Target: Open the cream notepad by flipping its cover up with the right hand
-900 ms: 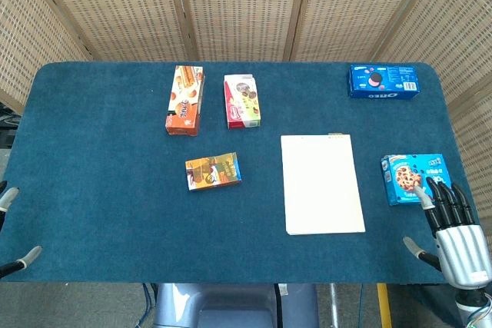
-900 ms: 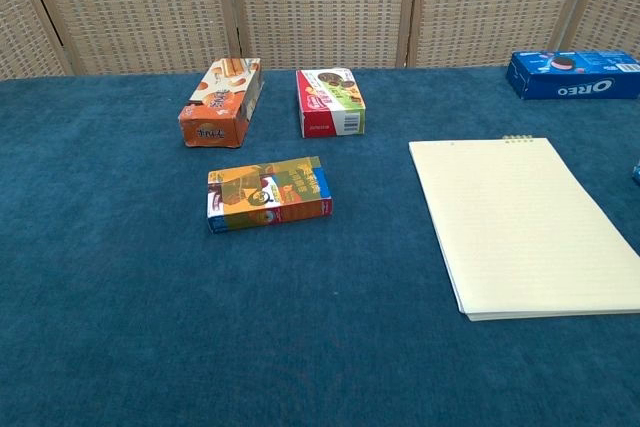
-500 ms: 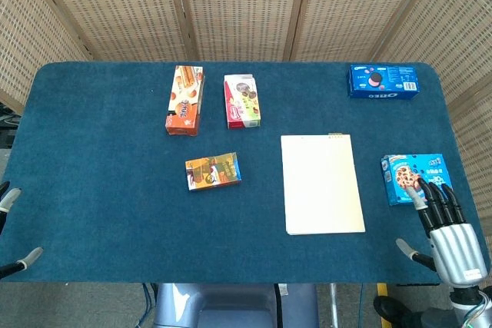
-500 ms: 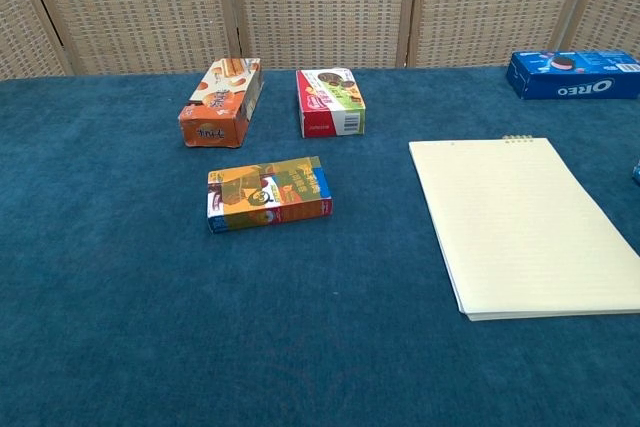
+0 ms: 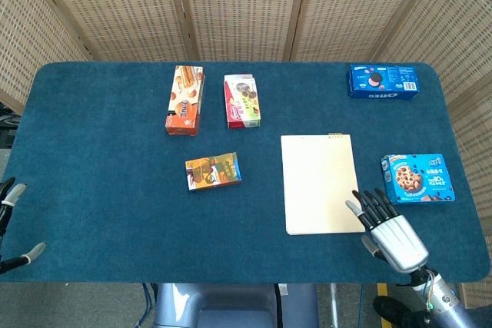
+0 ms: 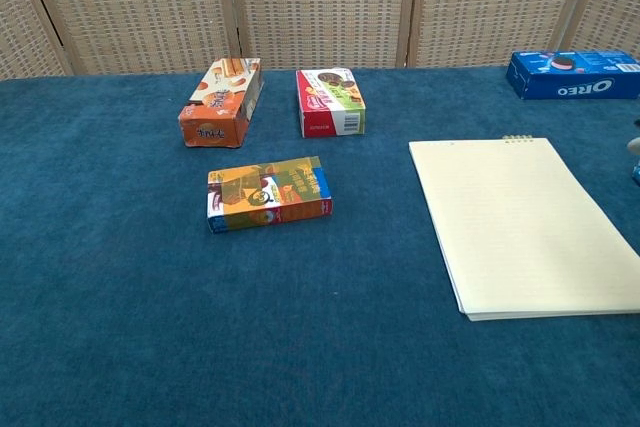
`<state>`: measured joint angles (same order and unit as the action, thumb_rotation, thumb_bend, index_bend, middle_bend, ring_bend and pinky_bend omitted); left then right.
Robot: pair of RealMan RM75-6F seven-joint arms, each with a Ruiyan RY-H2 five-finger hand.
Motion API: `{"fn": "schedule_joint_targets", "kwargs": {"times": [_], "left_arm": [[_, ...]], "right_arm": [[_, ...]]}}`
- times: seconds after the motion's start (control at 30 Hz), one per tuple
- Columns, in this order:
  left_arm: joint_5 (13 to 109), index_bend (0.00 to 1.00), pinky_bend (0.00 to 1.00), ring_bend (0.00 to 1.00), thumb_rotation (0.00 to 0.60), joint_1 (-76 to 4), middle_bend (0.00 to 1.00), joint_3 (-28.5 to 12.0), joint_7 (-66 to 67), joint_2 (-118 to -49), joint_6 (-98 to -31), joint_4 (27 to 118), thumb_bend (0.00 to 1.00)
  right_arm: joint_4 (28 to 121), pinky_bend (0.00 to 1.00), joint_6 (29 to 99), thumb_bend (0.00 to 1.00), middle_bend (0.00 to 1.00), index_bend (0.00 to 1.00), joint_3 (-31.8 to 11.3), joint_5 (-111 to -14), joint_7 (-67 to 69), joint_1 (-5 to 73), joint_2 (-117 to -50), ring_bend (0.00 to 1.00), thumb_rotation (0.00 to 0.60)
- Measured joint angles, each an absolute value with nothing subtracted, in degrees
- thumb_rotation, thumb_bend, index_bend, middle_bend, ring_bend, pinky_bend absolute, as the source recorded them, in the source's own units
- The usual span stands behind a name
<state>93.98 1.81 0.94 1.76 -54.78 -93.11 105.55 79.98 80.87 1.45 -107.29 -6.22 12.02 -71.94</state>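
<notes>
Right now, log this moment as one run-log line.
notepad: closed, flat | right hand: open, at its near right corner | left hand: idle at table edge

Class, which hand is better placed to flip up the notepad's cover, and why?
The right hand: it hovers open by the notepad's near right corner. The left hand sits far off at the table's left edge.

Blue-covered counter. Orange snack box beside red-green box; small orange box nearer front. Oreo box far right; cookie box right edge. Wicker screen behind.
</notes>
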Motion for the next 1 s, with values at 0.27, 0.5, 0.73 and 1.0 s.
{"fn": "schedule_joint_targets", "kwargs": {"times": [0.27,0.5,0.73,1.0], "left_arm": [[93.75,0.00,0.00,0.00,0.600,1.88,0.00,0.91,1.53,-54.72,-93.16,105.51,0.01],[93.41,0.00,0.00,0.00,0.600,1.66,0.00,0.79,1.77,-54.77,-92.66,105.47,0.01],[93.01,0.00,0.00,0.00,0.600,1.43,0.00,0.65,2.44,-54.92,-92.18,105.69,0.01],[92.89,0.00,0.00,0.00,0.600,1.41,0.00,0.60,2.63,-55.02,-92.14,105.80,0.01]], "right_arm": [[77.93,0.00,73.81,0.46,0.00,0.00,1.83,-106.00,-9.32,15.13,-75.20,0.00,0.600],[75.19,0.00,69.37,0.47,0.00,0.00,1.75,-103.28,-12.77,16.65,-78.87,0.00,0.600],[72.64,0.00,67.45,0.47,0.00,0.00,2.11,-101.70,-13.88,17.53,-82.06,0.00,0.600],[69.10,0.00,67.56,0.47,0.00,0.00,2.44,-101.38,-14.25,18.07,-84.91,0.00,0.600]]}}
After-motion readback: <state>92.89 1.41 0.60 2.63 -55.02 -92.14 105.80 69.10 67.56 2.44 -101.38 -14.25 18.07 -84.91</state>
